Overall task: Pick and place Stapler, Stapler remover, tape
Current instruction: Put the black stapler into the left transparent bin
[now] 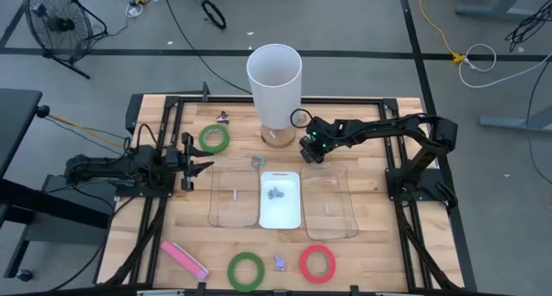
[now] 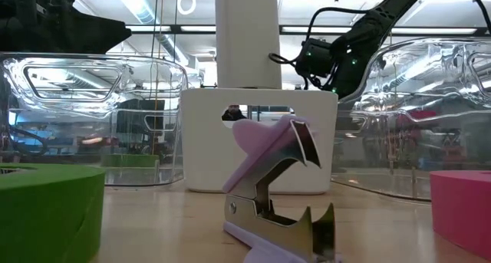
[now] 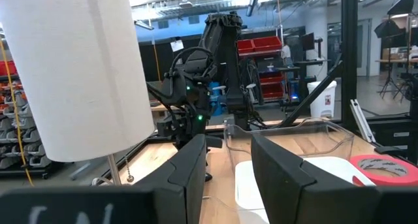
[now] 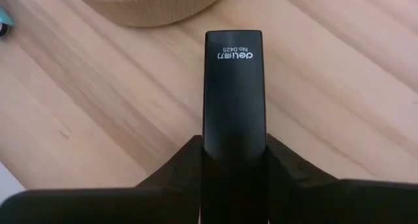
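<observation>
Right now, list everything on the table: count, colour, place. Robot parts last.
Tape rings: three; green at the far left, green and red at the near edge.
Staple removers: four; lilac between the near green and red rings, dark beyond the far green ring, teal at the left clear tray's far right corner, grey in the white tray.
Pink stapler: one, near left corner.
Black stapler: one, between the right gripper's fingers.
White cylinder: one, far middle, on a wooden base.
Clear trays: two, flanking the white tray.
White tray: one, centre.
Left gripper: beside the left clear tray.
Right gripper: by the cylinder's base.
</observation>
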`<act>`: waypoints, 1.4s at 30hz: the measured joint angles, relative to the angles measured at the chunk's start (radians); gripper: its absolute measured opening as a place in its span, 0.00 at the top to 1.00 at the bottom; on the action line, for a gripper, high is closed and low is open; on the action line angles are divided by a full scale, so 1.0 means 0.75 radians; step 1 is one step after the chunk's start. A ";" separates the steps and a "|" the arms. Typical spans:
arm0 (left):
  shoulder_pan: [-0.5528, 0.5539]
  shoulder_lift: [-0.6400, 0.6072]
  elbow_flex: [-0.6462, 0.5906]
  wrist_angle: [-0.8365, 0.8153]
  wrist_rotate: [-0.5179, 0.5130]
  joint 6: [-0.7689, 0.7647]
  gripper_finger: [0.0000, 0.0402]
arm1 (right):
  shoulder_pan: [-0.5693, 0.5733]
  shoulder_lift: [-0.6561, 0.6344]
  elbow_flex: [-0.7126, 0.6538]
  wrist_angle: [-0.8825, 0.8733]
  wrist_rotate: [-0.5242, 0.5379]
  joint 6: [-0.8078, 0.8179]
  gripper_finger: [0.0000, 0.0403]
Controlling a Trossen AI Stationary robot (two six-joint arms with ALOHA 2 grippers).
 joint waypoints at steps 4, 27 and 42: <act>0.000 0.000 0.000 0.000 0.000 0.000 0.68 | -0.017 -0.022 -0.001 -0.022 -0.007 -0.021 0.75; 0.000 0.000 0.000 0.023 -0.002 0.002 0.68 | -0.020 -0.660 -0.002 -0.219 -0.018 -0.083 0.75; -0.002 0.099 0.000 0.359 0.125 -0.256 0.68 | 0.307 -0.810 -0.002 0.209 -0.142 -0.217 0.75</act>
